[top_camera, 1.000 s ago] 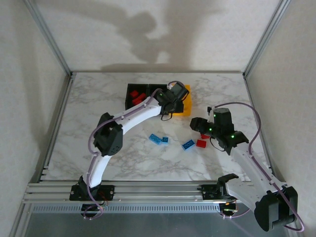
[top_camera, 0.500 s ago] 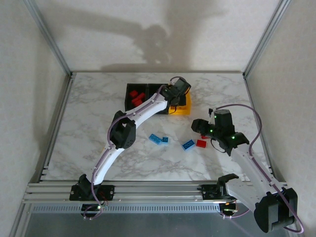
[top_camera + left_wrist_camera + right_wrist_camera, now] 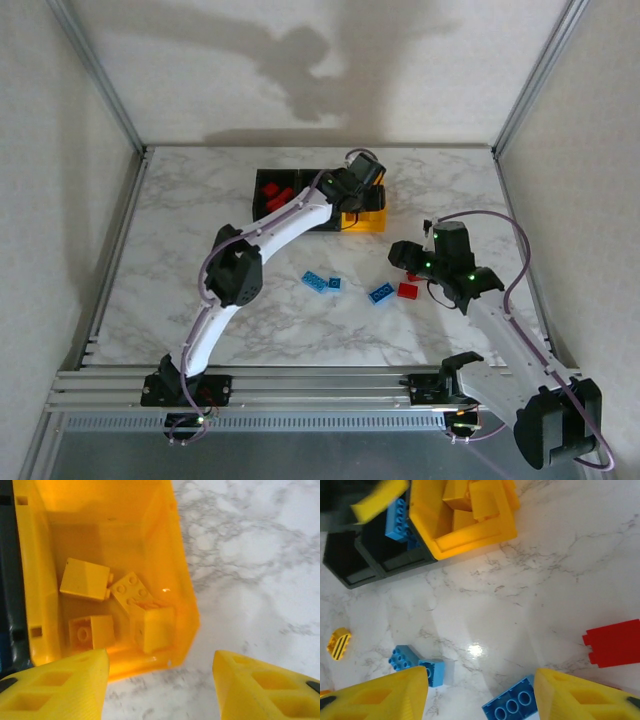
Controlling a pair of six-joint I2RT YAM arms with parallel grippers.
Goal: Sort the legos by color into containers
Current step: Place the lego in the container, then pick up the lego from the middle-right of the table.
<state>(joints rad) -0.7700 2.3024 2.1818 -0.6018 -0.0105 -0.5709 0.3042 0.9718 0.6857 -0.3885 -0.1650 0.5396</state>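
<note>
The containers are three joined bins: a yellow bin (image 3: pixel 372 218) (image 3: pixel 184 575) (image 3: pixel 470 536) and two black bins (image 3: pixel 268 205) (image 3: pixel 380 560). Several yellow legos (image 3: pixel 150 625) lie in the yellow bin, red legos (image 3: pixel 272 192) in the far-left black bin, blue legos (image 3: pixel 397 522) in the middle one. My left gripper (image 3: pixel 358 190) (image 3: pixel 160 680) hangs open and empty over the yellow bin's end. Open and empty too, my right gripper (image 3: pixel 402 256) (image 3: pixel 480 680) hovers above a loose blue lego (image 3: pixel 381 293) (image 3: pixel 512 705) (image 3: pixel 434 672) and a red lego (image 3: pixel 408 290) (image 3: pixel 615 642).
Two more blue legos (image 3: pixel 318 282) lie together mid-table. A small yellow-and-black striped piece (image 3: pixel 339 643) sits on the marble to the left. A second red piece (image 3: pixel 415 276) lies under my right wrist. Metal frame posts bound the table.
The left arm's elbow has swung and its wrist has shifted slightly back over the yellow bin. The right arm has barely moved.
</note>
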